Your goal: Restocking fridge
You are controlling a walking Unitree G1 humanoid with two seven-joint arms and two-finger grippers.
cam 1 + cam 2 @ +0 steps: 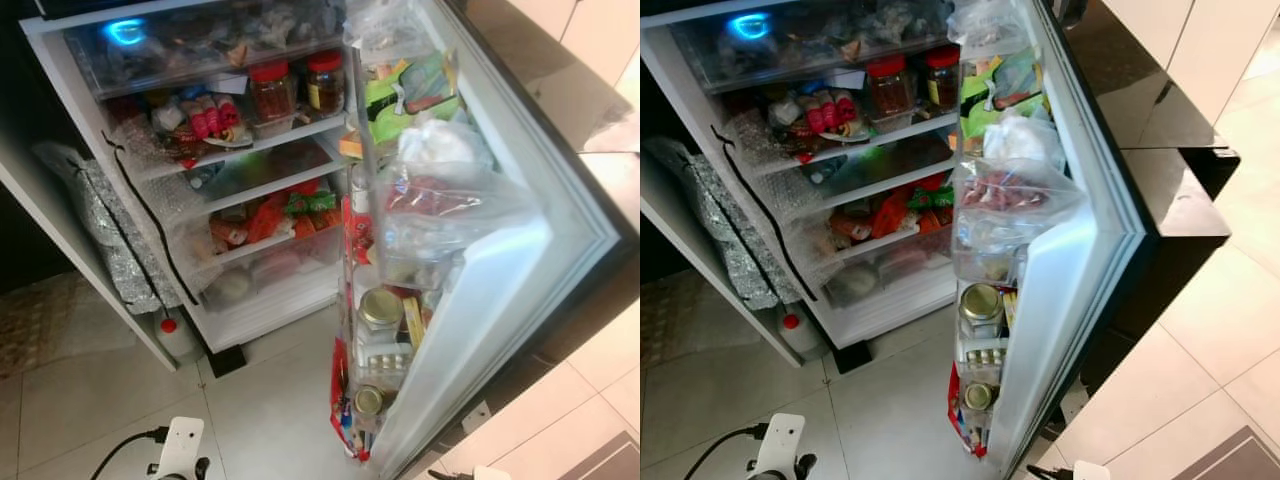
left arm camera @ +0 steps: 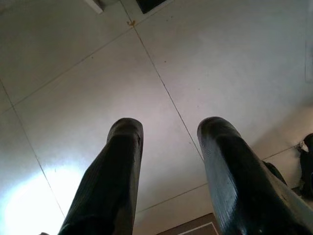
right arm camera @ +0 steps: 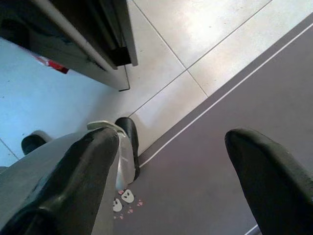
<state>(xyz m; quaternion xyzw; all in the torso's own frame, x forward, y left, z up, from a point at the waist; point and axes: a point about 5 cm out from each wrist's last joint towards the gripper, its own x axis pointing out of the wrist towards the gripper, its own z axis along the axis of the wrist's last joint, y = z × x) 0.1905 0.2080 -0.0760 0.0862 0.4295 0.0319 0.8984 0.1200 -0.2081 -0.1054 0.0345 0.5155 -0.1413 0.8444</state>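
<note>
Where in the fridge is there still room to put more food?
The dark middle shelf, under the two red-lidded jars and above the orange packets, looks mostly bare. The bottom drawer seems to have some room. The top shelf and the door racks are crammed. Both grippers, left and right, hang open and empty.

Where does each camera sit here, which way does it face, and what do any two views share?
Left eye: on the head, looking down into the open fridge and its door; a bit of the left arm at the bottom edge.
Right eye: beside it, same scene, door shelves more central.
Left wrist: along the open left gripper, facing the tiled floor.
Right wrist: along the open right gripper, facing floor, a grey mat and the robot's foot.
Shared: both eyes show the two red-lidded jars.
</note>
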